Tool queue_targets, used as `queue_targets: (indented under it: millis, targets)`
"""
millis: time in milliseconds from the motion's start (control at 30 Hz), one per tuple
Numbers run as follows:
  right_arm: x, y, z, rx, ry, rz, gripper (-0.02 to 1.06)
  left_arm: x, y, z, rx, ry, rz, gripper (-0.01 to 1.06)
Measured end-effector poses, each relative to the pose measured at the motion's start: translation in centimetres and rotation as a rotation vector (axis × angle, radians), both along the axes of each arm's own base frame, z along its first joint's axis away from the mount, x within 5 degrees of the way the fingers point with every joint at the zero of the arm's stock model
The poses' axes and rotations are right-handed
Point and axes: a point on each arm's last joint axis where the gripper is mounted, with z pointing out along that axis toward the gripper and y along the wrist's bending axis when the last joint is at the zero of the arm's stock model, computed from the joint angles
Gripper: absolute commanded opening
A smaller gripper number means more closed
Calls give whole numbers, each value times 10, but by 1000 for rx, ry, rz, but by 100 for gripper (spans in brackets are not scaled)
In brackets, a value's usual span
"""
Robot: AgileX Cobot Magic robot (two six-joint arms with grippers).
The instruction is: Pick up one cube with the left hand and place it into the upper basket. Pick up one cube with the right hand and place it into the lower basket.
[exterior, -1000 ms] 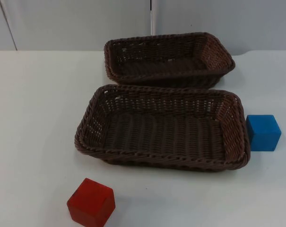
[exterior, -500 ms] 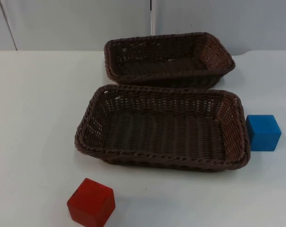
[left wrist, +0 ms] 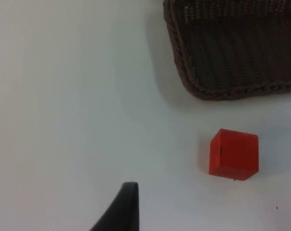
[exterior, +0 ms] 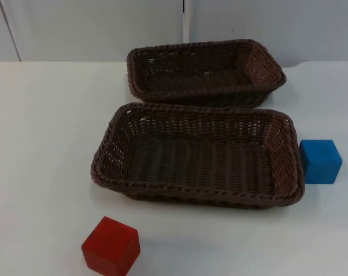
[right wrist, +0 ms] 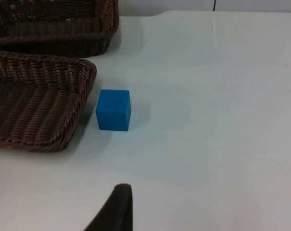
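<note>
A red cube (exterior: 111, 245) stands on the white table near its front edge, in front of the lower basket's left corner. A blue cube (exterior: 320, 161) stands just right of the lower basket (exterior: 107, 146). The upper basket (exterior: 266, 63) lies behind it; both brown wicker baskets are empty. My left gripper (left wrist: 128, 204) hovers over bare table, well apart from the red cube (left wrist: 233, 154) and the lower basket's corner (left wrist: 179, 67). My right gripper (right wrist: 119, 204) hangs some way short of the blue cube (right wrist: 113, 109), which sits beside the lower basket's rim (right wrist: 85, 84).
The grey partition wall (exterior: 93, 29) closes the table behind the upper basket. Bare white table (exterior: 41, 126) spreads left of the baskets and to the right of the blue cube (right wrist: 222, 96).
</note>
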Motion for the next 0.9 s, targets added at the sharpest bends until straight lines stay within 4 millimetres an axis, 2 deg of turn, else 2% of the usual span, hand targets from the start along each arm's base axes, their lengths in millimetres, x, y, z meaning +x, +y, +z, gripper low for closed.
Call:
queue_targets:
  millis: [333,467,700,900]
  targets:
    - [0,0,0,0,0,0,105,34,-2,10,18,40,-43,105]
    - [0,0,0,-2,0,1,105,56,-7,12,-11,54,-88,105]
    - [0,0,0,-5,0,5,105,80,-16,4,-21,113,-143,105]
    - [0,0,0,-5,0,5,105,96,-38,-7,16,116,-251,105]
